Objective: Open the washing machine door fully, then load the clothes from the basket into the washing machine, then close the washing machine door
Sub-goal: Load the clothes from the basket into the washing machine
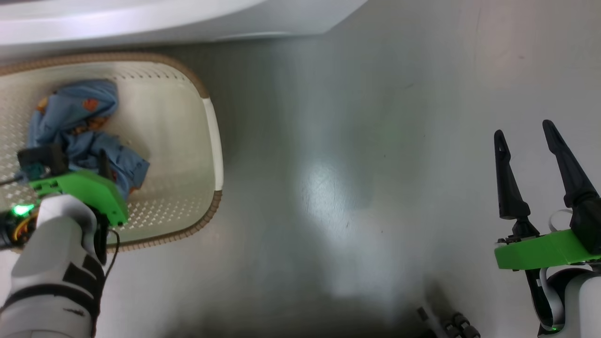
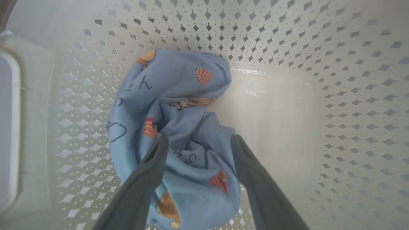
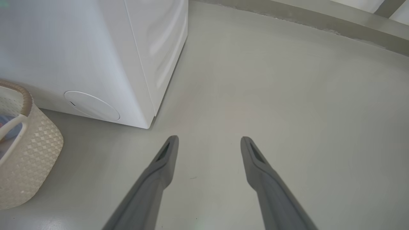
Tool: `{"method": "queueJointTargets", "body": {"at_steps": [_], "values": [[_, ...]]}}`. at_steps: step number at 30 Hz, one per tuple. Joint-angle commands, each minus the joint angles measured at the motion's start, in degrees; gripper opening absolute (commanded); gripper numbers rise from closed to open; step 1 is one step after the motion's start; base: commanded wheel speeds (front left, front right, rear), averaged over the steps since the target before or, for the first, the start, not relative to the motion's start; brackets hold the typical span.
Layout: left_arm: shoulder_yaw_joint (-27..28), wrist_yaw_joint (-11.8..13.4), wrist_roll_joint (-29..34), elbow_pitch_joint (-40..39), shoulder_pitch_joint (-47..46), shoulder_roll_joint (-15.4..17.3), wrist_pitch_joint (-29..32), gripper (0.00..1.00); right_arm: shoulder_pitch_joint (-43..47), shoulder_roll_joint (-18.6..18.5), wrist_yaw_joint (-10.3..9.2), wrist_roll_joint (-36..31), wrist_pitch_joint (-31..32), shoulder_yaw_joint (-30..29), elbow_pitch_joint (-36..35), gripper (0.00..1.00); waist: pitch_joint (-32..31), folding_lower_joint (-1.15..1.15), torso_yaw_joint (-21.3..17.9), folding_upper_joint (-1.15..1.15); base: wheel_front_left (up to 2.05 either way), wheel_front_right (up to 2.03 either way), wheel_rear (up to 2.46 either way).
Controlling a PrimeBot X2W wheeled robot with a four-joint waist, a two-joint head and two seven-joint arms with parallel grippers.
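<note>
The cream perforated basket [image 1: 212, 141] stands on the floor at the left, right in front of the white washing machine [image 1: 141, 19]. A bundle of light blue clothes [image 1: 75, 122] with orange prints lies in it. My left gripper [image 2: 198, 139] reaches down inside the basket [image 2: 351, 80]. It is open, with its two fingers either side of a fold of the clothes [image 2: 179, 95], not closed on them. My right gripper [image 1: 526, 136] hangs open over bare floor at the right, holding nothing. The washing machine door is out of view.
In the right wrist view the washing machine's [image 3: 80, 48] corner and round lower cap [image 3: 92, 105] sit at the left, with the basket [image 3: 28, 150] beside them. My right gripper [image 3: 209, 140] points at open grey floor [image 3: 287, 95]. Dark parts of my base [image 1: 450, 324] show at the head view's bottom.
</note>
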Motion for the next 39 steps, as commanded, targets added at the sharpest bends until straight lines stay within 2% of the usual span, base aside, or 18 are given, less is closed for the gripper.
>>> {"method": "queueJointTargets", "body": {"at_steps": [1, 11, 14, 26, 27, 28, 39], "values": [[1.5, 0.6, -0.3, 0.1, 0.6, 2.8, -0.1, 1.0, 1.1, -0.1, 0.09, -0.4, 0.2, 1.1, -1.6, 1.0, 2.7, 0.0, -0.2, 0.0, 0.0, 0.0, 0.0], [0.8, 0.8, -0.9, 1.3, -3.1, 2.7, 0.1, 1.0, 1.1, 0.0, 0.09, -0.8, 0.8, 1.3, -3.3, 1.0, 5.7, 0.0, -0.2, 0.0, 0.0, 0.0, 0.0], [1.0, 0.1, -1.5, 1.5, -4.0, 2.5, 0.1, 1.0, 1.2, 0.1, 0.09, -0.9, 1.0, 0.8, -4.0, 1.0, 6.4, 0.0, -0.4, 0.0, 0.0, 0.0, 0.0], [0.3, 0.1, -2.4, 1.8, -5.0, 2.4, 0.9, 1.0, 1.5, 0.2, 0.09, -1.1, 1.8, 0.4, -5.3, 1.0, 7.3, 0.0, -0.6, 0.0, 0.0, 0.0, 0.0], [-0.2, -0.5, -2.4, 1.8, -5.0, 2.4, 1.2, 0.37, 1.5, 0.2, 0.09, -1.1, 1.9, 0.4, -5.4, 1.0, 7.4, 0.0, -0.7, 0.0, 0.0, 0.0, 0.0], [-0.4, -0.7, -2.3, 1.8, -5.1, 2.5, 1.0, 0.0, 1.4, 0.2, 0.09, -1.1, 1.9, 0.4, -5.4, 1.0, 7.4, 0.0, -0.7, 0.0, 0.0, 0.0, 0.0], [-0.4, -0.8, -3.4, 1.8, -4.7, 2.7, 0.4, 0.0, 0.2, 0.3, 0.09, -1.1, 1.1, 0.7, -4.3, 1.0, 6.8, 0.0, -0.7, 0.0, 0.0, 0.0, 0.0]]}}
